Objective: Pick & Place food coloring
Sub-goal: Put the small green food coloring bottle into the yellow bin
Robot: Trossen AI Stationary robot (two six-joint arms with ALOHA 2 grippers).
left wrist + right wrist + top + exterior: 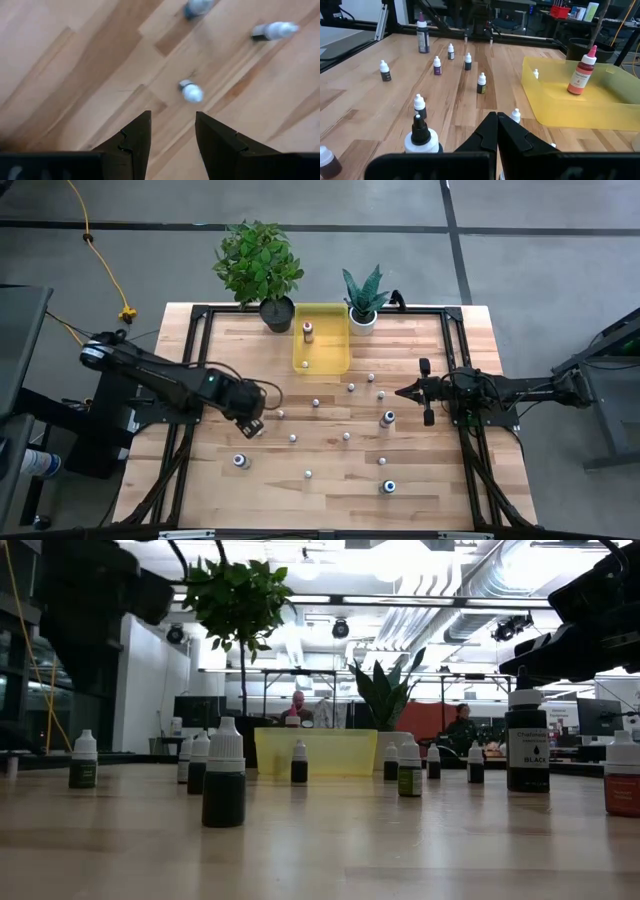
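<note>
Food coloring bottle (191, 92) before parted left tool (172, 131)

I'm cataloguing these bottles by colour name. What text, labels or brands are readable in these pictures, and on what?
"BLACK": bottom word on the label of the large dark bottle at the right of the low view.
A longer word above it on that label: too blurred to read.
Labels on the small bottles: too small to read.
Label on the red bottle in the yellow tray: blurred, unreadable.
No other text can be read.
</note>
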